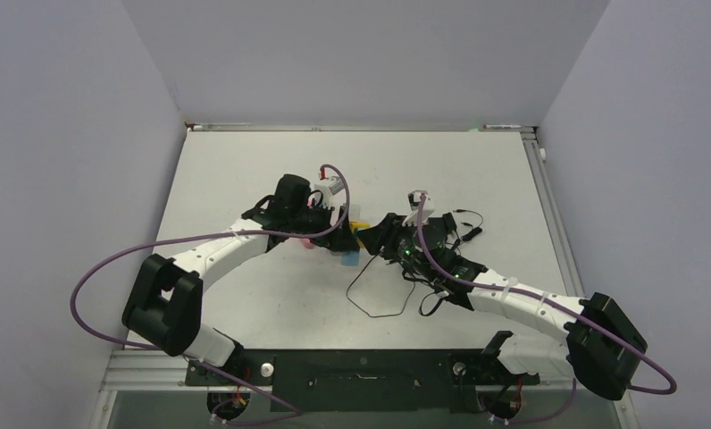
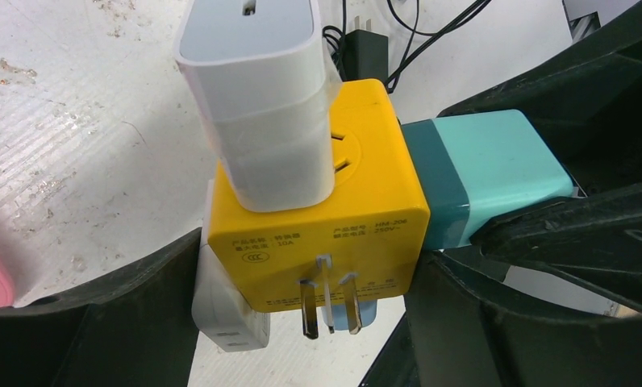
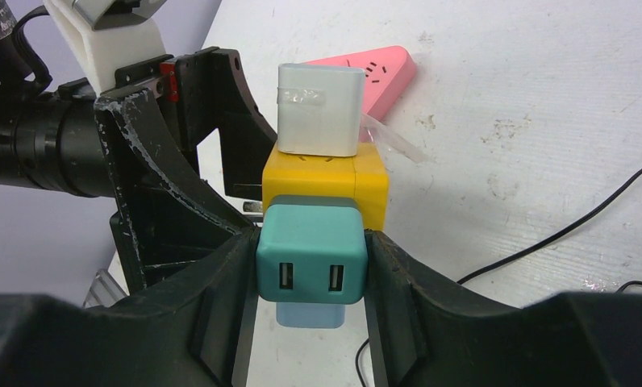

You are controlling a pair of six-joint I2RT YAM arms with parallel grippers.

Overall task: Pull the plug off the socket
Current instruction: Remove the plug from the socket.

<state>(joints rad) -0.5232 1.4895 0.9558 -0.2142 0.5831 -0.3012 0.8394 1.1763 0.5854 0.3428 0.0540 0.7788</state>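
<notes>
The teal plug (image 3: 310, 254) sat in the lower middle of the right wrist view, its two USB ports facing the camera. It was seated in the side of the yellow socket cube (image 3: 326, 181) just behind it. The right gripper (image 3: 311, 266) was clenched on this plug, one dark finger pressed against each of its sides. In the left wrist view the same plug stuck out to the right of the cube (image 2: 342, 201), with the right gripper's fingers closing on it from the right edge of the frame.

The cube was held up off the table (image 1: 245, 170), near the centre of the overhead view (image 1: 359, 231), between the two arms. A white charger (image 3: 318, 109) stood on its top face, with clear tape across it. A light blue plug (image 3: 310, 314) hung below the teal one. In the left wrist view we also saw a small white plug (image 2: 221, 310) on the cube's left side, and three metal prongs (image 2: 326, 294) jutting from its near face.

The left gripper (image 2: 306, 278) straddled the cube, one finger beside the small white plug at lower left and the other at the cube's lower right corner. We could not tell whether it was pressing on anything or merely standing close.

A pink power strip (image 3: 366, 68) lay on the table in the upper middle of the right wrist view, beyond the cube. A thin black cable (image 1: 379, 299) looped across the table below centre in the overhead view. A black adapter (image 2: 364, 52) lay with its cords at the top of the left wrist view.
</notes>
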